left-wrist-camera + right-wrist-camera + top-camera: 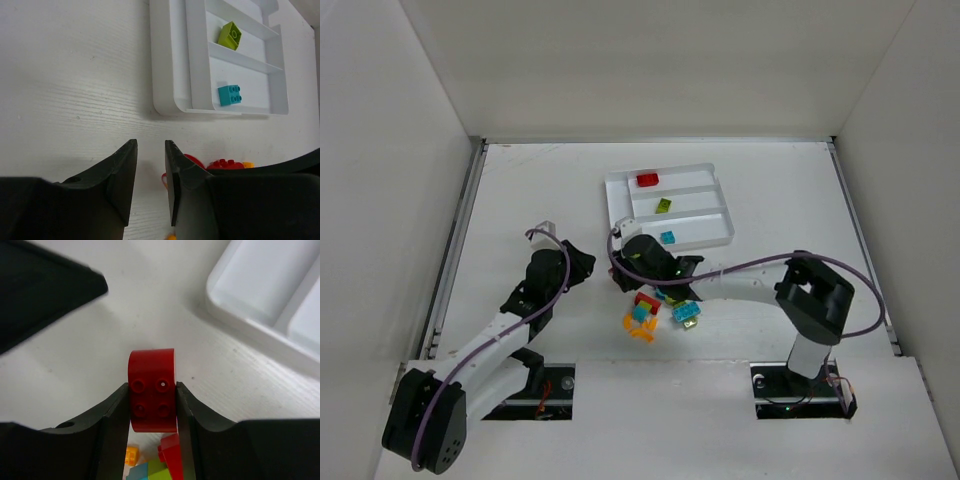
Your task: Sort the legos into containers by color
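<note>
Right claw (152, 390) is clenched on a red brick (151, 370), one finger pressed flat against each of its side faces. The studded top faces the wrist camera, and the rounded end pokes out past the fingertips. Whether the brick has left the table cannot be told from these views. Just behind the claw, close under the wrist, lie the rest of the loose legos (655, 315), a small heap of red, orange, teal and green pieces. Ahead of the tips and off to the claw's right sits the white tray (260, 325), near but not touching. Its nearest slot holds a teal brick (668, 238), the middle slot a lime green brick (663, 205), and the farthest slot a second red piece (647, 180), so the farthest slot is probably where this one belongs. The brick should be very light and quite rigid, a hard plastic that will not give under the squeeze or break. Its glossy walls look slippery, though, and with the fingers holding only the rear part it could swivel or slide forward. The flat parallel sides are the right place to hold it, not the curved nose or the studs, and a grip nearer its middle would be steadier. Left claw (150, 165) waits close beside the working claw with its jaws drawn nearly together on nothing, only bare table showing through the slit.
</note>
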{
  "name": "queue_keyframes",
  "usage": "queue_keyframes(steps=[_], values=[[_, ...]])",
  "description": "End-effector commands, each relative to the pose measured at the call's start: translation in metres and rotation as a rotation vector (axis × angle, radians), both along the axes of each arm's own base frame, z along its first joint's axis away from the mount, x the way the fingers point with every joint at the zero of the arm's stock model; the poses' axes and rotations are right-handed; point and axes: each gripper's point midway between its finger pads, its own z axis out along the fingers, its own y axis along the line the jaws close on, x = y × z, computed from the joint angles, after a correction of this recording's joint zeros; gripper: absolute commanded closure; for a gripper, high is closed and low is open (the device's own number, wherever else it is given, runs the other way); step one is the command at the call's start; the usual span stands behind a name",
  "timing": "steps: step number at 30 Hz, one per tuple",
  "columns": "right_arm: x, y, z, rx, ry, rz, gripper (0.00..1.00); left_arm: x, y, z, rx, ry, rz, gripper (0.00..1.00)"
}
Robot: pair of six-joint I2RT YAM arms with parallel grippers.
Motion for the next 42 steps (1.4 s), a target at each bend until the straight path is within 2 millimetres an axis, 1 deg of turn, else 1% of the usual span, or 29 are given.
queue_keyframes(steps=[1, 4, 7, 10, 12, 15, 16, 21, 25, 29, 30, 34, 37, 42], values=[[0.042, 0.004, 0.101, 0.242, -0.140, -0.081, 0.66, 0.001, -0.004, 0.006, -0.026, -0.026, -0.010, 0.73], [0.078, -0.032, 0.121, 0.269, -0.173, -0.186, 0.67, 0.000, -0.008, 0.008, -0.025, -0.031, -0.024, 0.73], [0.105, -0.068, 0.142, 0.335, -0.180, -0.261, 0.67, 0.001, -0.011, 0.008, -0.026, -0.039, -0.033, 0.72], [0.122, -0.087, 0.149, 0.409, -0.133, -0.278, 0.67, 0.003, -0.017, 0.008, -0.032, -0.043, -0.046, 0.72], [0.140, -0.094, 0.149, 0.455, -0.101, -0.301, 0.68, 0.004, -0.022, 0.007, -0.037, -0.046, -0.059, 0.72], [0.179, -0.101, 0.139, 0.467, -0.065, -0.356, 0.68, 0.005, -0.031, 0.003, -0.046, -0.039, -0.076, 0.72], [0.196, -0.104, 0.133, 0.463, -0.053, -0.390, 0.68, 0.004, -0.034, 0.002, -0.050, -0.038, -0.083, 0.72], [0.264, -0.131, 0.111, 0.470, -0.016, -0.559, 0.69, -0.001, -0.044, -0.001, -0.060, -0.037, -0.108, 0.71], [0.297, -0.144, 0.096, 0.468, 0.003, -0.656, 0.69, -0.003, -0.049, -0.005, -0.058, -0.033, -0.123, 0.71], [0.314, -0.146, 0.084, 0.461, -0.001, -0.720, 0.69, -0.003, -0.052, -0.009, -0.055, -0.027, -0.132, 0.71], [0.316, -0.144, 0.080, 0.459, 0.004, -0.734, 0.68, -0.004, -0.053, -0.010, -0.054, -0.026, -0.136, 0.71], [0.328, -0.149, 0.065, 0.462, 0.017, -0.815, 0.68, -0.004, -0.055, -0.013, -0.055, -0.023, -0.144, 0.71], [0.327, -0.144, 0.059, 0.474, 0.030, -0.853, 0.67, -0.006, -0.057, -0.015, -0.053, -0.019, -0.147, 0.71], [0.320, -0.142, 0.050, 0.459, 0.038, -0.912, 0.64, -0.006, -0.057, -0.015, -0.052, -0.018, -0.150, 0.71]])
